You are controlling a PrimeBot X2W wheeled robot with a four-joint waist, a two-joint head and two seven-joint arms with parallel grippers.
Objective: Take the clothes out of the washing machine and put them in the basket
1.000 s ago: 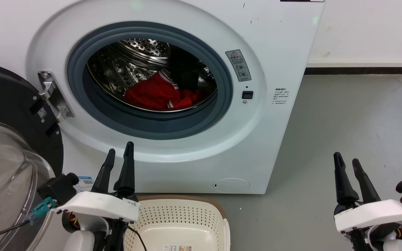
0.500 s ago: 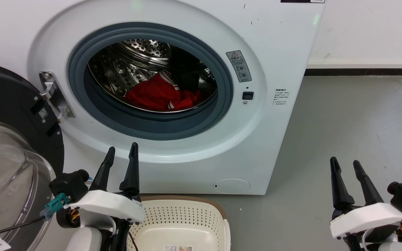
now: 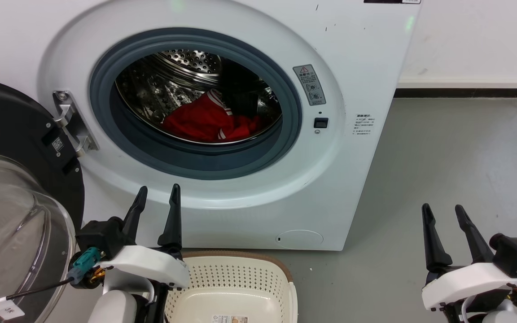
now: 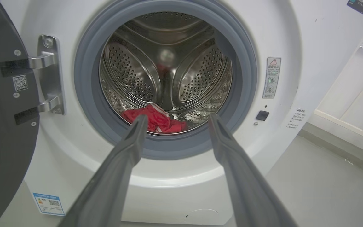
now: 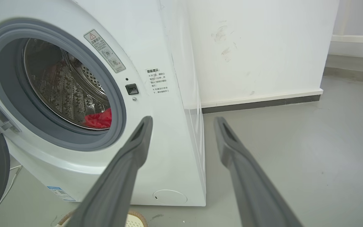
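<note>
The white washing machine [image 3: 357,67] stands with its porthole uncovered and its door [image 3: 11,148] swung out to the left. Red clothes [image 3: 204,122] with white trim lie at the bottom of the steel drum, also seen as clothes [image 4: 158,119] and clothes [image 5: 99,119]. The cream basket [image 3: 236,278] sits on the floor below the porthole. My left gripper [image 3: 157,194] is open, low in front of the machine, pointing up at the porthole. My right gripper [image 3: 441,211] is open over the floor at the right, clear of the machine. Both hold nothing.
Grey floor [image 3: 456,157] stretches to the right of the machine up to a white wall with a dark baseboard [image 3: 460,92]. The open door's glass bowl [image 3: 11,233] bulges out close to my left arm. The door hinge [image 3: 72,123] sits at the porthole's left.
My left gripper has turned in place and its fingers are still wide open. My right gripper has also turned, staying about where it was. The clothes have not moved.
</note>
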